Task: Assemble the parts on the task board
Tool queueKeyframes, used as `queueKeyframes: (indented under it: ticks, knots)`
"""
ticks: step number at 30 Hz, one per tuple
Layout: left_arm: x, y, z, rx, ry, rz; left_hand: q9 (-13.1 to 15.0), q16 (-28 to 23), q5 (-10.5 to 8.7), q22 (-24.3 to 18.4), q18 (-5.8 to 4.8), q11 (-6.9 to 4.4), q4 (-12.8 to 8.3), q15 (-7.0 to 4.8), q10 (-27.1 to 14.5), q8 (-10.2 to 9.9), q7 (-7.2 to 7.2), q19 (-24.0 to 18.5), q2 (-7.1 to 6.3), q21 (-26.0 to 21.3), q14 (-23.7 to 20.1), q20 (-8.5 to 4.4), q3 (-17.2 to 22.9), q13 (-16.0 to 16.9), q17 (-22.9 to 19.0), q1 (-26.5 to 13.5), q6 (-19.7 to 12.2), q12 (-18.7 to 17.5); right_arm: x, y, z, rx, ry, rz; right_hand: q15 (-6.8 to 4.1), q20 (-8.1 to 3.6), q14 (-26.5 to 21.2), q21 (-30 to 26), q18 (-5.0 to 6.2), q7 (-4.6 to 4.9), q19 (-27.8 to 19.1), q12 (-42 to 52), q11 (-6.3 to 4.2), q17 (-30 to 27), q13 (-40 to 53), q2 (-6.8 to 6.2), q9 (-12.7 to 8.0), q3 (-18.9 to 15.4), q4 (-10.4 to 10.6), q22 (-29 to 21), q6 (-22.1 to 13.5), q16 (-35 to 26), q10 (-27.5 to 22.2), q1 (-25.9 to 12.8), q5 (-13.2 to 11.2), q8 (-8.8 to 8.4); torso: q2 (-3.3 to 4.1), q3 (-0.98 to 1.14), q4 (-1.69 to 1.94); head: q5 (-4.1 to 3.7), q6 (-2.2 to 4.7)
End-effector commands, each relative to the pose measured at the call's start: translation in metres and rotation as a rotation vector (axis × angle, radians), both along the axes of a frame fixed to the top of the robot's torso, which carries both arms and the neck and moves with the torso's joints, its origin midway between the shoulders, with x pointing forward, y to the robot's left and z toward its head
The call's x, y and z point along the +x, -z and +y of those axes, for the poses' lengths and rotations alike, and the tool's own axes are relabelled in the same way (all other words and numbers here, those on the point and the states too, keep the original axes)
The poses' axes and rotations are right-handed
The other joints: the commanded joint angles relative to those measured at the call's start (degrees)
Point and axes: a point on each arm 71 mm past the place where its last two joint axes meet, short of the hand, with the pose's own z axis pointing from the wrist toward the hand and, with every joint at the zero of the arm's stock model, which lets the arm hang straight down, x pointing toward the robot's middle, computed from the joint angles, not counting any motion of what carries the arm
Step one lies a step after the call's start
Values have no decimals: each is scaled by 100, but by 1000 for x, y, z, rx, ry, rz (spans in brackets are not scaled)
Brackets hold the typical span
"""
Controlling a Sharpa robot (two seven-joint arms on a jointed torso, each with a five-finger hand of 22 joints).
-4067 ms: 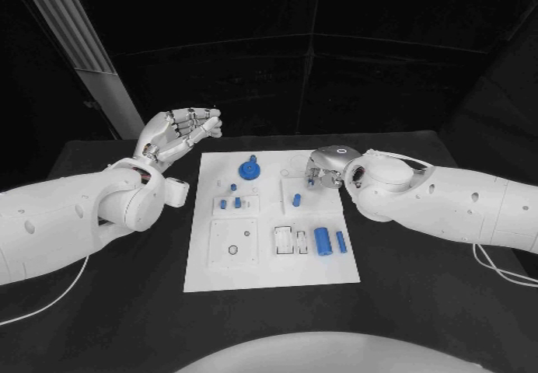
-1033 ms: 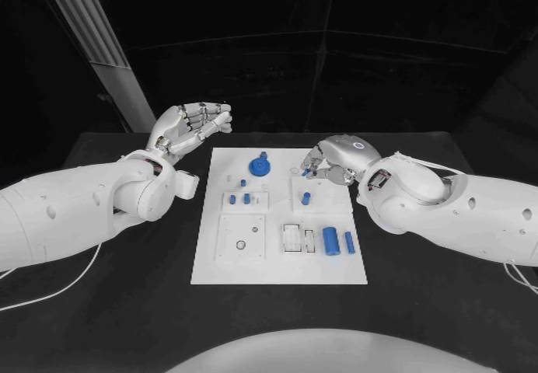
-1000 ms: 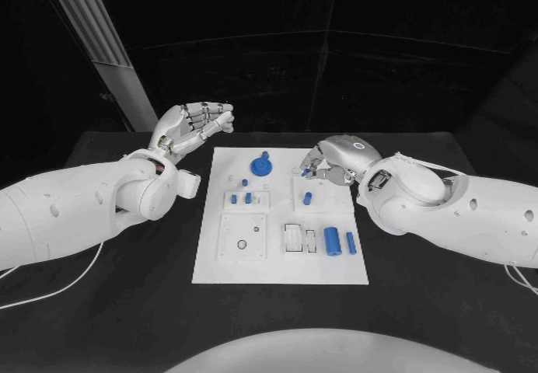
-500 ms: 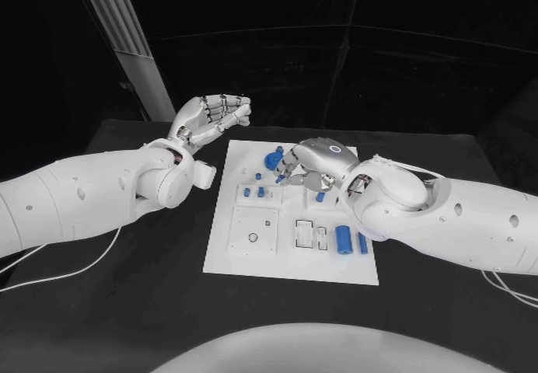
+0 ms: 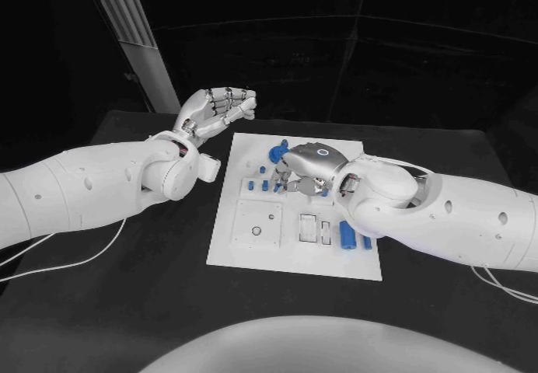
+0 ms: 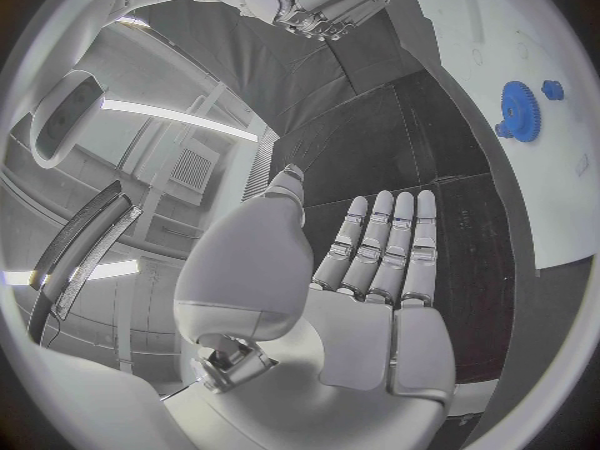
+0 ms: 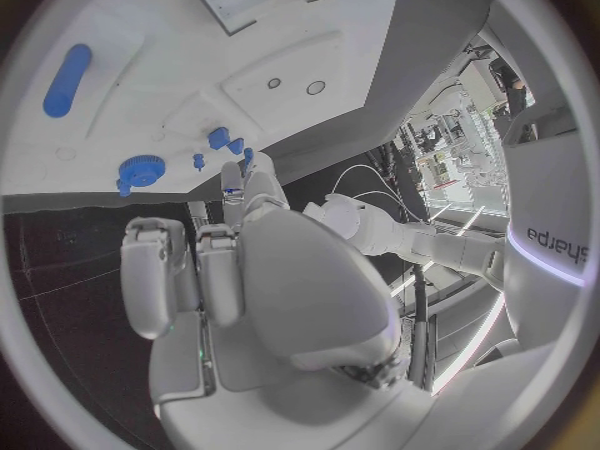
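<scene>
Two hands over a black surface [image 5: 134,272]. Nearest, the white board [image 5: 294,260], its close end bare but for slots and two blue cylinders [image 5: 347,231] beside the right arm. Right hand [image 5: 302,167] is lowered over the board's middle, fingers [image 5: 289,184] curled down among small blue pegs [image 5: 266,185]; cannot tell whether they hold one. Just beyond those fingers, a blue gear [image 5: 278,149] on the board. Farther off, beside the board's far corner, left hand [image 5: 215,109] is raised clear, fingers [image 6: 390,245] straight, side by side, holding nothing.
</scene>
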Motion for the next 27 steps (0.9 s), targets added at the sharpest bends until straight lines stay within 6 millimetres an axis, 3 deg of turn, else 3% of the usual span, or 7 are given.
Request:
queueKeyframes:
  ticks: [1, 10, 27]
  knots:
    - [-4, -10, -1, -59, 35, -136, 0, 11, 11, -10, -33, 9, -7, 0, -46, 40, 477, 31, 75, -25, -22, 1, -10, -7, -5, 1, -42, 30, -1, 6, 3, -90, -18, 26, 38, 26, 557, -29, 25, 36, 465, -30, 32, 1220, -5, 2, 1, 21, 3, 1407, 8, 29, -2, 77, 7, 6, -2, 1, 1, 9, -35]
    - [-4, -10, -1, -59, 35, -135, 0, 11, 11, -10, -33, 9, -7, 0, -46, 40, 477, 31, 75, -25, -22, 1, -10, -7, -5, 1, -42, 30, -4, 13, 10, -131, -34, 49, 40, 28, 556, -40, 28, 37, 459, -36, 32, 1216, -5, 5, 0, 26, 3, 1403, 5, 27, -4, 82, 7, 2, -5, 2, -6, 21, -83]
    - [-4, -10, -1, -60, 37, -135, -1, 21, 11, -15, -35, 10, -8, 2, -57, 50, 479, 30, 84, -29, -31, 1, -15, -9, -21, 0, -52, 43, -9, 26, 20, -174, -59, 60, 42, 32, 554, -63, 34, 40, 447, -44, 35, 1202, -5, 8, -1, 31, 6, 1394, 0, 20, -5, 82, 7, -4, -5, -2, 2, -7, -84]
